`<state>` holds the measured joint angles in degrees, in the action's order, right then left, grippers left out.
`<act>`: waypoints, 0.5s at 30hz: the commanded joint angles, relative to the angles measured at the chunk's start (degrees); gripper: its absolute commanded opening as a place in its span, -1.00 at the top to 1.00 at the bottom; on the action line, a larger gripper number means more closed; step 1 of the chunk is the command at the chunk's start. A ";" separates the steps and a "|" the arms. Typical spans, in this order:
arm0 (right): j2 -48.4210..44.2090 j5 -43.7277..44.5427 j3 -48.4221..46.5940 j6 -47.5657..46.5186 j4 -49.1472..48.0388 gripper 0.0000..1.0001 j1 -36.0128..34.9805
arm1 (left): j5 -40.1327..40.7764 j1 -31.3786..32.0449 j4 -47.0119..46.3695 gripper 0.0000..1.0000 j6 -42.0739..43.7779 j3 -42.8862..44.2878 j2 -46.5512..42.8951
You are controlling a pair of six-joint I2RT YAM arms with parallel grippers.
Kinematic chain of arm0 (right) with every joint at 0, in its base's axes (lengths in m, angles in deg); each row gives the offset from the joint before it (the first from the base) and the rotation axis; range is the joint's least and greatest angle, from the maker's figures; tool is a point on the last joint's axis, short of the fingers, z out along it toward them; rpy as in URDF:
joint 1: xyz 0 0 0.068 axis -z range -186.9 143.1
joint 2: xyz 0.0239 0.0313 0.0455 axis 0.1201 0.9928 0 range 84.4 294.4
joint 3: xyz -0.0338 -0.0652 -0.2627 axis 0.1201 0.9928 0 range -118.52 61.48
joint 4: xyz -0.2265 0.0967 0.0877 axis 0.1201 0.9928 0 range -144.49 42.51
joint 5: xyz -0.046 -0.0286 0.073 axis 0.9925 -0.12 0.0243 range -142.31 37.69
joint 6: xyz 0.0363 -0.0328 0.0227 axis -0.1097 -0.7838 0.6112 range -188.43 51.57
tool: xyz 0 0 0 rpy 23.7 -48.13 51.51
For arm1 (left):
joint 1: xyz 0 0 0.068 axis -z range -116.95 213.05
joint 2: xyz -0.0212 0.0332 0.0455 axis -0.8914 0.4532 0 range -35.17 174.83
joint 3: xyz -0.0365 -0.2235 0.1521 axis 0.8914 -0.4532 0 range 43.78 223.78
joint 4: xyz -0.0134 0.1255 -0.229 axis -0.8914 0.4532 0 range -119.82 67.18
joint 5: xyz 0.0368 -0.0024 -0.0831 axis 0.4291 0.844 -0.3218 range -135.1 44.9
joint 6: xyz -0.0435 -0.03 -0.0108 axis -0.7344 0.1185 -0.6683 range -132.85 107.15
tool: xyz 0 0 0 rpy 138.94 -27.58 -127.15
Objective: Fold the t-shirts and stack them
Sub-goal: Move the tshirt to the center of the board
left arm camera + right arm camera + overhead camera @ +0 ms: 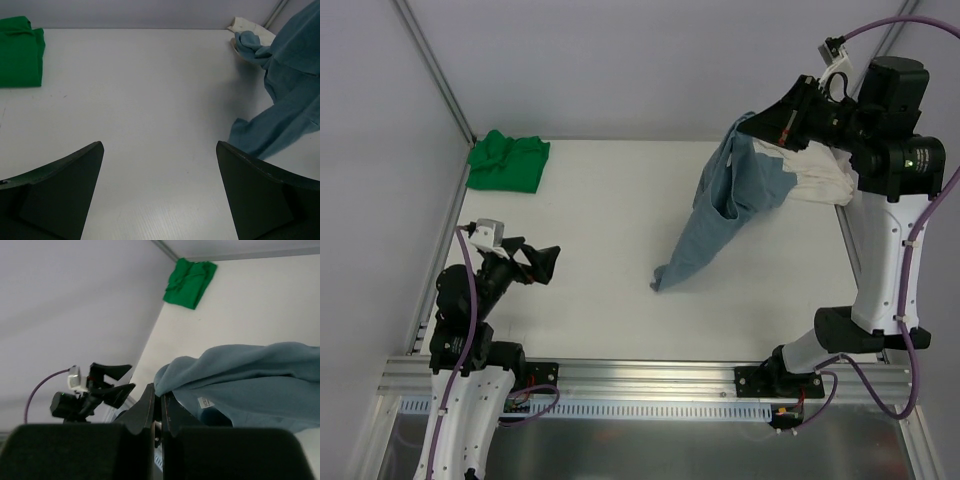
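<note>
My right gripper [745,125] is raised over the far right of the table, shut on an edge of the blue-grey t-shirt [725,210]. The shirt hangs from it, its lower end trailing on the table. In the right wrist view the cloth [250,375] bunches at the closed gripper [160,392], a small white neck tag [206,402] showing. The cream-white t-shirt [820,175] lies under that arm at the far right. The green t-shirt [508,162] lies folded at the far left corner. My left gripper [542,266] hovers open near the left front, holding nothing.
A metal frame post [435,70] runs along the left side and a rail [620,380] borders the front edge. In the left wrist view bare white table [150,100] lies between the green t-shirt [20,52] and the hanging blue-grey t-shirt [290,100].
</note>
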<state>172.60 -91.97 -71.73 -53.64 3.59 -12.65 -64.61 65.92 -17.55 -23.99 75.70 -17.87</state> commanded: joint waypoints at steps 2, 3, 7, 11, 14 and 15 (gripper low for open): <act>-4.79 -10.17 -0.56 4.11 -7.63 0.99 -3.02 | -2.11 -0.76 -2.08 -0.97 -0.55 0.07 0.98; -4.97 -10.09 -0.39 4.63 -7.81 0.99 -3.12 | -3.16 -0.76 -2.51 -0.97 -1.25 -0.02 1.33; -5.67 -10.35 1.02 4.02 -7.37 0.99 -3.56 | -16.55 -0.68 -5.85 -0.97 -7.91 -0.54 5.01; -5.94 -9.74 2.16 2.44 -6.14 0.99 -3.73 | -21.20 1.68 -21.91 -0.97 -24.26 -9.23 6.96; -6.20 -8.86 4.00 0.78 -4.91 0.99 -4.52 | -16.02 8.43 -31.13 -0.97 -27.62 -13.11 3.97; -6.29 -8.51 5.49 0.34 -4.30 0.99 -4.78 | -15.48 10.55 -32.91 -0.97 -26.84 -13.03 4.67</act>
<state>167.73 -99.10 -68.12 -51.68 0.66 -16.33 -79.12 71.26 -36.06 -44.82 63.13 -12.10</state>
